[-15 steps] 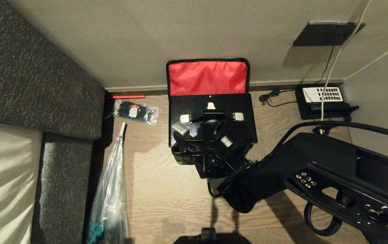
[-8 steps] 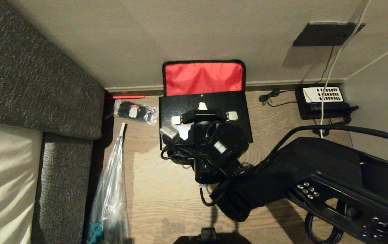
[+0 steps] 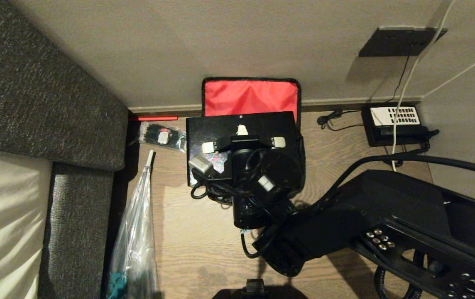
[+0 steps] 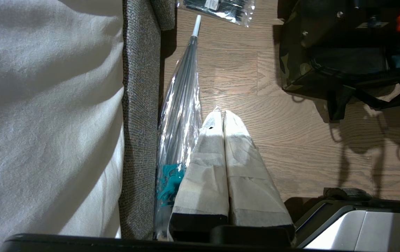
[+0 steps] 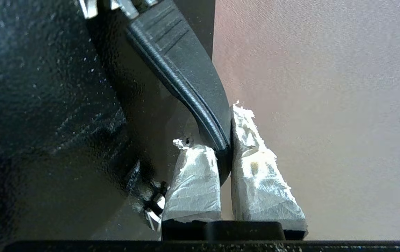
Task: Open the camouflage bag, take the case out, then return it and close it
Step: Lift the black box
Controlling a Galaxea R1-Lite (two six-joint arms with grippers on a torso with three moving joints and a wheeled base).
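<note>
Black and speckled, the case (image 3: 241, 124) hangs from my right gripper (image 5: 226, 154), whose taped fingers (image 5: 256, 182) are clenched on its handle (image 5: 186, 80); the wrist view shows the handle strap pinched between the two pads. From the head view the case sits directly under my wrist, its long axis running across, left to right, with the handle's pale mounts (image 3: 208, 147) on either side of my grip. It overlaps the camouflage bag (image 3: 299, 149), whose red lid lining (image 3: 250, 95) stands up against the wall behind; the case looks shifted a little to the left of the bag's mouth, so I judge the coming move turns on that sideways offset. My left gripper (image 4: 222, 164) is parked well off, pads pressed together and empty, above the wood floor (image 3: 204, 232). Room is tight: a grey sofa (image 3: 46, 108) and a clear plastic bag (image 3: 135, 232) on the left, a black telephone (image 3: 395, 120) to the right.
</note>
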